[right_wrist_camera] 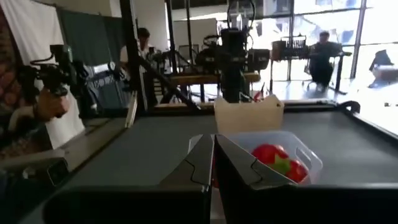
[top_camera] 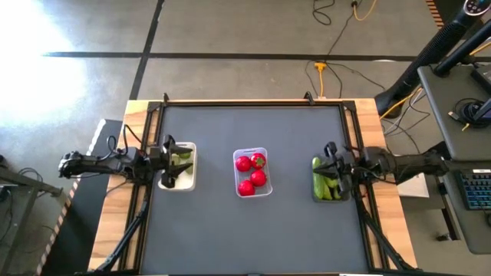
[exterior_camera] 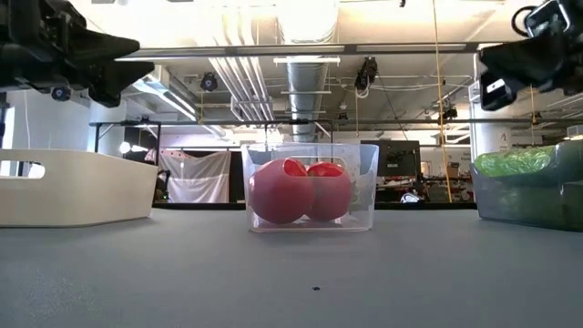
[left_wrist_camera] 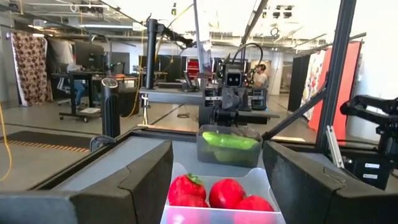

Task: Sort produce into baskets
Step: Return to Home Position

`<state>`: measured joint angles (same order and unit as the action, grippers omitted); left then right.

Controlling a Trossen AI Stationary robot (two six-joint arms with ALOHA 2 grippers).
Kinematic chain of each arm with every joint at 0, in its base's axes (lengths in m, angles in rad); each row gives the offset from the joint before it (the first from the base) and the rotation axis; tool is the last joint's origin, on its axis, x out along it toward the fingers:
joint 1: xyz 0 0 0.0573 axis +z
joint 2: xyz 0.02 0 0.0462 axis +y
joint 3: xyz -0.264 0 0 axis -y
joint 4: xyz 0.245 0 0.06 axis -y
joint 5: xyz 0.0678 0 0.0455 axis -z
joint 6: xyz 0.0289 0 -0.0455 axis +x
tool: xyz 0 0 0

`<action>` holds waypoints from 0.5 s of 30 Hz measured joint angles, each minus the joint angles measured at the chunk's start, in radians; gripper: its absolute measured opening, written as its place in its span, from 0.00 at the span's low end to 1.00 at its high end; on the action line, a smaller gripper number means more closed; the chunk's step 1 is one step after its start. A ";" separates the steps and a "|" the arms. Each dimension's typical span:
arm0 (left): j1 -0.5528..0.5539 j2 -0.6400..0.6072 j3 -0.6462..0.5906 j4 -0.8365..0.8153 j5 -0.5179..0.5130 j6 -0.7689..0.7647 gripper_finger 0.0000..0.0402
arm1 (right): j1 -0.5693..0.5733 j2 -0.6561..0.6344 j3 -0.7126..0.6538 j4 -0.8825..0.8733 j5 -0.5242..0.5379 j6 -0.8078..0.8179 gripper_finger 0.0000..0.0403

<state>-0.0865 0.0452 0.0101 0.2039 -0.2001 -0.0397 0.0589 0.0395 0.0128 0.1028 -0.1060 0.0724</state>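
Left gripper (left_wrist_camera: 217, 163), jaws wide, empty, over rounded white tray (top_camera: 192, 178); right gripper (right_wrist_camera: 213, 149), jaws closed, empty, over dark tray (exterior_camera: 524, 202). Clear tray (exterior_camera: 366, 164) holds round red fruits (exterior_camera: 281, 193).

No text, label or number can be read anywhere.

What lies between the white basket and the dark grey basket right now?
The clear basket holding red fruits, with bare dark table on either side of it. The high view shows this best.
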 joint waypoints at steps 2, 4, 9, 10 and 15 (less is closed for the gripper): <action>0.000 0.000 0.000 -0.008 -0.001 -0.003 0.58 | 0.000 0.001 0.000 -0.028 0.003 0.007 0.02; 0.000 0.000 0.000 -0.031 0.000 -0.019 0.58 | 0.000 0.010 0.000 -0.063 0.030 0.017 0.02; 0.000 0.017 0.000 -0.050 0.000 -0.045 0.58 | 0.000 0.032 0.000 -0.067 0.226 0.002 0.02; 0.000 0.021 0.000 -0.045 -0.001 -0.047 0.58 | -0.001 0.038 0.000 -0.064 0.243 0.006 0.02; 0.000 0.033 0.000 -0.047 -0.002 -0.040 0.58 | 0.000 0.046 0.000 -0.062 0.245 -0.022 0.02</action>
<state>-0.0864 0.0785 0.0097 0.1566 -0.2020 -0.0796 0.0586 0.0852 0.0124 0.0409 0.1387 0.0506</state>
